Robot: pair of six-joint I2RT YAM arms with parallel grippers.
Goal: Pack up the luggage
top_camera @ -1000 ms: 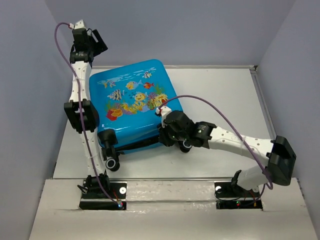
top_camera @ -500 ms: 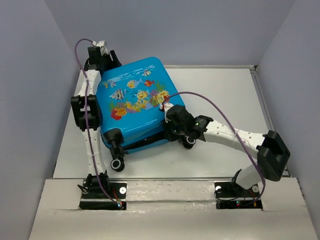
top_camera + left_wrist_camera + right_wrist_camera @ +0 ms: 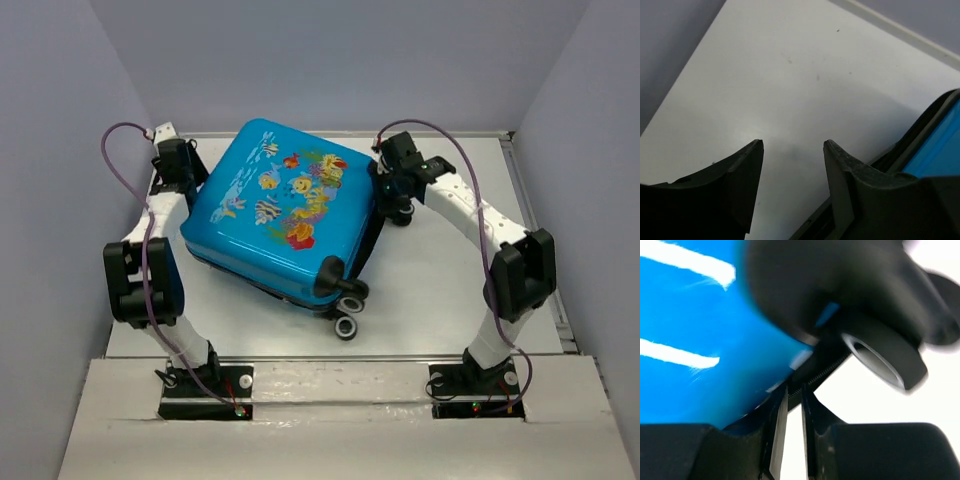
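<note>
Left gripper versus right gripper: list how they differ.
The left gripper stands wide open over bare table; the right gripper shows only a slit between its jaws. The left lies beside the suitcase; the right points at its zipper seam, near a wheel. Both flank the suitcase.

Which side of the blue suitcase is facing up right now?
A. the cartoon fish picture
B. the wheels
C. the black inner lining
A: in the overhead view the luggage lies shut with its fish print facing up, and its wheels stick out sideways at the near corner.
</note>
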